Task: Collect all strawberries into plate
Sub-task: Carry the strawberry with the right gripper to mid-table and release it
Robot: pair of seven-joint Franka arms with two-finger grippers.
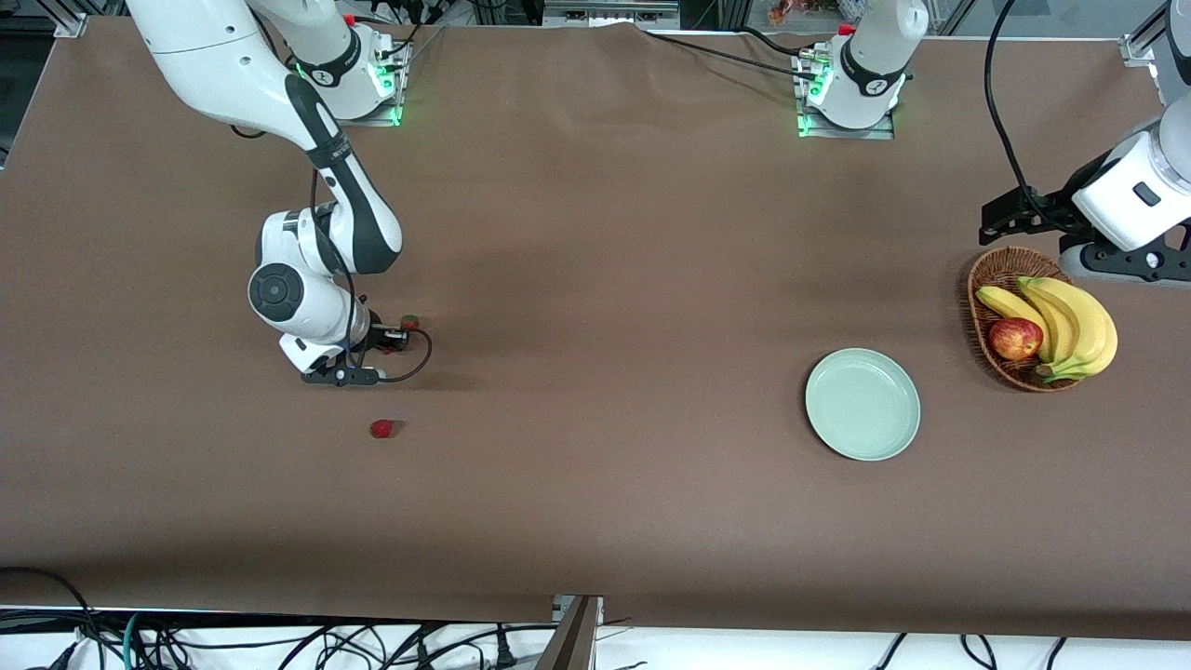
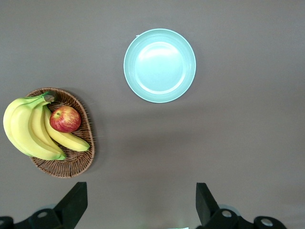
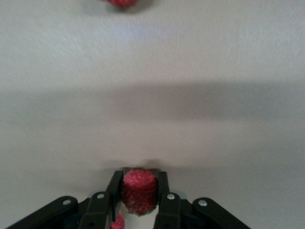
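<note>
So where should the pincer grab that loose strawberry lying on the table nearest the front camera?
Probably across its plump red middle, coming straight down from above. The loose strawberry lies low on the bare table with nothing beside it, so the fingers can drop on either side. The right pincer, already shut on another strawberry, would have to free up first.

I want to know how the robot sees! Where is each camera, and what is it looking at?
Front view: high up across the table, facing both arms' bases; shows the plate, the basket and a loose strawberry.
Left wrist view: on the waiting left arm, looking down at plate and basket; the open left gripper shows.
Right wrist view: on the right arm, low over the table; the right gripper is shut on a strawberry.
Shared: front and left wrist views both show plate and basket.
</note>
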